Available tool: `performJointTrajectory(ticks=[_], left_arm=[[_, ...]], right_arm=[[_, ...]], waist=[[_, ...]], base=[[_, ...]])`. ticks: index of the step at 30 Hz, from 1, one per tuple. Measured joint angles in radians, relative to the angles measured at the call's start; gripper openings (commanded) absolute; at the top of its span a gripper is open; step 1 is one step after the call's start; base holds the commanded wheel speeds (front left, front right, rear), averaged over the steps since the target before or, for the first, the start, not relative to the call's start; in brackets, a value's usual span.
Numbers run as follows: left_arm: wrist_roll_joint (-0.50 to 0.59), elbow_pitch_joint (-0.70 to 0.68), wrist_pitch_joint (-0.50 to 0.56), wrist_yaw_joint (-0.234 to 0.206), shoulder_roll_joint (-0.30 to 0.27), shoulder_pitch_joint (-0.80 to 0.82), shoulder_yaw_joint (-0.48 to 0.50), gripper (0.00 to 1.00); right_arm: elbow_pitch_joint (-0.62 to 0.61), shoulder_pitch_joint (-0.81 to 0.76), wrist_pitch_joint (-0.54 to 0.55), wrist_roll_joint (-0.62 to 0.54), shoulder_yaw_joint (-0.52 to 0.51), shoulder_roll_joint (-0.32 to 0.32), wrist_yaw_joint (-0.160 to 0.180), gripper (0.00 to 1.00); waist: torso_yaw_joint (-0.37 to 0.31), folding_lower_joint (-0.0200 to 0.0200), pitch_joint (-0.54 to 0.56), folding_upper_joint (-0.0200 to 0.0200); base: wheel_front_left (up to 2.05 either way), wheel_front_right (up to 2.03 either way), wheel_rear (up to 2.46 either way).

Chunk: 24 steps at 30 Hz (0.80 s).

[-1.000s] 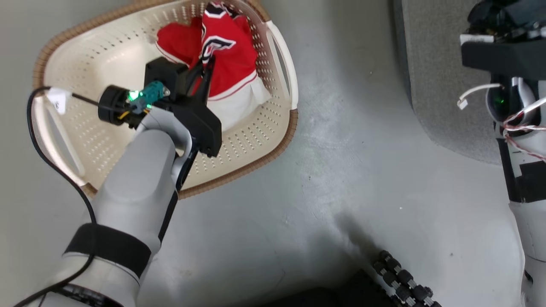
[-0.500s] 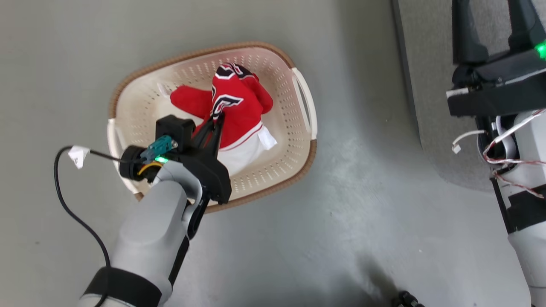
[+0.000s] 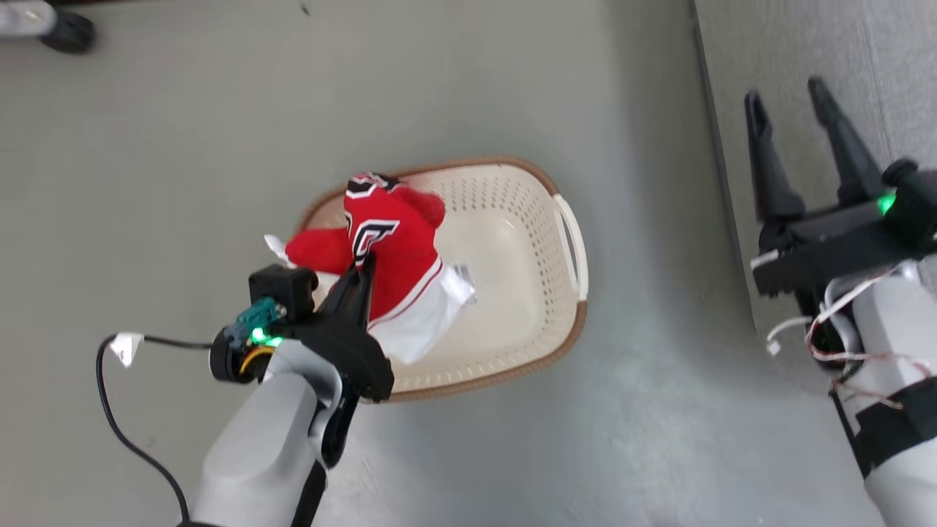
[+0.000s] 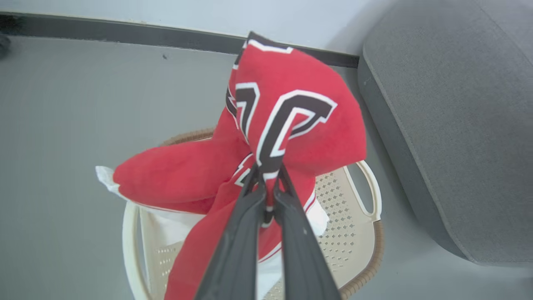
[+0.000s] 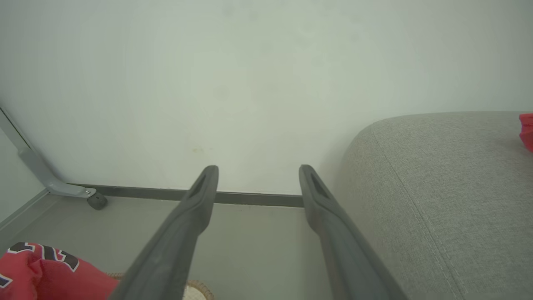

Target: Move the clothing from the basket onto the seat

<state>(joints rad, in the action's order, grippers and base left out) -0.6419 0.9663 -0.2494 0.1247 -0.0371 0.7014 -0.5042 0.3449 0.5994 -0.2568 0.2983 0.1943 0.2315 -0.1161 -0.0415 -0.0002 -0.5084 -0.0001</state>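
Note:
My left gripper point(image 3: 364, 272) is shut on the red clothing point(image 3: 395, 238), pinching it by the black-and-white number patch point(image 4: 287, 121). The garment hangs bunched from the fingers point(image 4: 245, 233) above the cream basket point(image 3: 575, 241), its white hem drooping over the basket's near side. The same basket point(image 4: 368, 196) sits directly below in the left wrist view. The grey seat point(image 3: 900, 51) lies to the right, and my right gripper point(image 3: 785, 91) stands open in front of its edge, holding nothing. A second bit of red cloth point(image 5: 526, 129) lies on the seat point(image 5: 437, 187).
The basket stands on a bare grey floor point(image 3: 622, 439). A pale wall with a dark skirting strip point(image 4: 104, 33) runs behind. A metal leg with a black caster point(image 5: 98, 202) stands at the far left. A black cable with a white tag point(image 3: 124, 348) trails from my left wrist.
The head camera has risen and the picture has shifted. My left gripper has lifted the red garment up from the basket's floor. The right gripper's open fingers have come fully into view.

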Motion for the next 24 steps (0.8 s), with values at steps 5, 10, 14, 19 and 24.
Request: performJointTrajectory(ticks=[5,10,14,19,24], left_arm=[[0.0,-0.024,0.0,0.0,0.001,-0.058,0.028,0.0],[0.005,-0.067,0.0,-0.001,-0.002,-0.098,0.051,0.0],[0.021,-0.126,0.0,-0.001,-0.011,-0.109,0.075,0.0],[0.045,-0.207,0.0,-0.001,-0.021,-0.141,0.091,0.0],[0.085,-0.311,0.0,-0.001,-0.034,-0.181,0.102,0.0]], right_arm=[[0.043,-0.062,0.0,0.0,0.0,-0.013,0.0,1.0],[0.076,-0.12,0.0,0.0,-0.004,-0.028,0.0,1.0],[0.1,-0.167,0.0,0.001,-0.009,-0.035,0.0,1.0],[0.122,-0.216,0.0,0.004,-0.011,-0.05,0.0,1.0],[0.122,-0.252,0.0,0.004,-0.01,-0.063,0.0,1.0]], waist=[[0.03,0.0,0.074,0.0],[0.054,0.0,0.149,0.0],[0.071,0.0001,0.21,0.0],[0.089,0.0,0.284,0.0],[0.103,0.0001,0.35,0.0]], base=[[0.0,0.0,0.0],[0.0,0.0,0.0],[0.0,0.0,0.0],[0.0,0.0,0.0],[0.0,0.0,0.0]])
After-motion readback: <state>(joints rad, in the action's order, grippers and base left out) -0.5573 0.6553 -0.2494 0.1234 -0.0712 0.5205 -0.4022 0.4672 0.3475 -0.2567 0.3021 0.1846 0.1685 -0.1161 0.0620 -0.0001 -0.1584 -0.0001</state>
